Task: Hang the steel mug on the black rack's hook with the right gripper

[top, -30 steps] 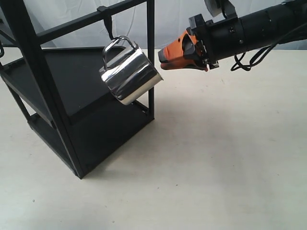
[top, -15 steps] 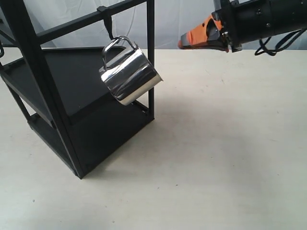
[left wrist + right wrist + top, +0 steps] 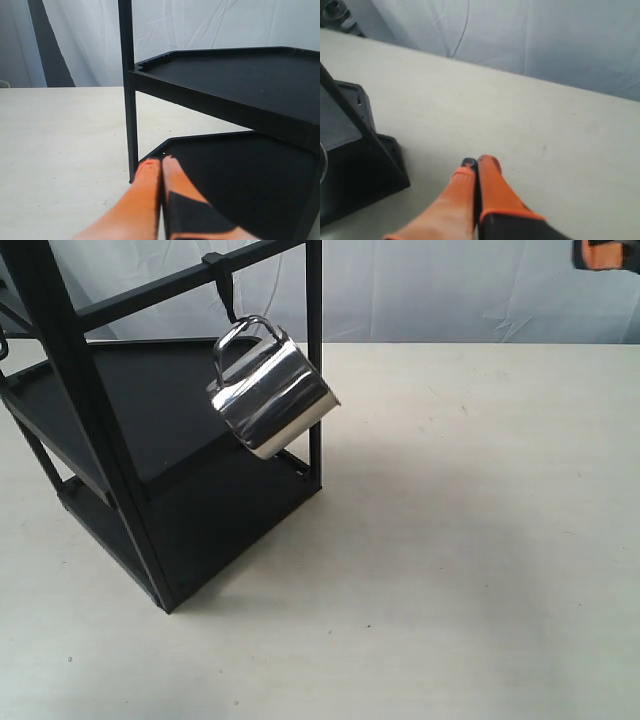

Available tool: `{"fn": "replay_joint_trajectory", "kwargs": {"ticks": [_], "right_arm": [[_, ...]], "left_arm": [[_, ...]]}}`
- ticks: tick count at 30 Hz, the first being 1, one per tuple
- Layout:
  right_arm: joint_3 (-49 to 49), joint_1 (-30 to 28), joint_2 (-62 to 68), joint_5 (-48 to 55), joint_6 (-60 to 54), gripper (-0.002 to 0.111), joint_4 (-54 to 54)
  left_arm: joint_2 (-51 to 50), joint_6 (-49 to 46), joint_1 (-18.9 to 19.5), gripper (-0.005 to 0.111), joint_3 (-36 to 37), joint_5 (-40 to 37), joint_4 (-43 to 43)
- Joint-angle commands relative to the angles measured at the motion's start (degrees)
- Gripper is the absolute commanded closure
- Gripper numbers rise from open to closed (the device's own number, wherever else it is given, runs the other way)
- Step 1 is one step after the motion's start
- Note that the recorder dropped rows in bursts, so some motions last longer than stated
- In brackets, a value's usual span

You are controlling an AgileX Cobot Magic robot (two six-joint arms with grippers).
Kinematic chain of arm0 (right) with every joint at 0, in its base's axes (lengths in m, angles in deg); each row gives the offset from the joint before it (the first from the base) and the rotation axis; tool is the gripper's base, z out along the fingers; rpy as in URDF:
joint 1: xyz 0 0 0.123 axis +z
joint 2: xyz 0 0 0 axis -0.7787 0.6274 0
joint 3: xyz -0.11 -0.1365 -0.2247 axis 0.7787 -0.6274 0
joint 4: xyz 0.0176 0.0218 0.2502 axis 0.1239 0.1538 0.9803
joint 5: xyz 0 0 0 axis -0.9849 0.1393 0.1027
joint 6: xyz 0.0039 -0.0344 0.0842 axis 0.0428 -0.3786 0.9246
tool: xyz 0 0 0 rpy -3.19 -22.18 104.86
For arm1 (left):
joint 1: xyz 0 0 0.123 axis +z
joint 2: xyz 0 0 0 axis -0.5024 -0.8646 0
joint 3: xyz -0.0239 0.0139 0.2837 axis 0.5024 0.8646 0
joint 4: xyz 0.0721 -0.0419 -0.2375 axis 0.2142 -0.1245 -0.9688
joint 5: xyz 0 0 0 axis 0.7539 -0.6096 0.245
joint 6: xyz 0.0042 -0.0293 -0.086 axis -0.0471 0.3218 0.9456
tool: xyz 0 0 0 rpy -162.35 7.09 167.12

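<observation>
Steel mug hangs tilted from hook; black rack shelves bare; both tools pressed together.

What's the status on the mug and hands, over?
Right hand shut, empty, pulled back off the black rack. Left hand shut, by the lower shelf. Steel mug hanging tilted on the hook. Nothing in the way.

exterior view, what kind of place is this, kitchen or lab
Probably a lab test setup, not a kitchen: a bare pale table, a white cloth backdrop, and only a black rack with a steel mug hanging from it.
</observation>
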Motion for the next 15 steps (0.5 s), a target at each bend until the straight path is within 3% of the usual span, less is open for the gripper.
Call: {"fn": "replay_joint_trajectory", "kwargs": {"ticks": [1, 7, 15], "right_arm": [[-12.80, -0.19, -13.34, -12.01, 0.91, 0.109, -1.00], [-24.10, -0.19, -26.02, -17.38, 1.05, 0.109, 1.75], [-25.43, -0.19, -34.03, -15.73, 1.05, 0.109, 1.75]], "left_arm": [[0.30, 0.08, -0.22, 0.105, -0.02, 0.31, 0.20], [0.30, 0.08, -0.22, 0.105, -0.02, 0.31, 0.20], [0.30, 0.08, -0.22, 0.105, -0.02, 0.31, 0.35]]}}
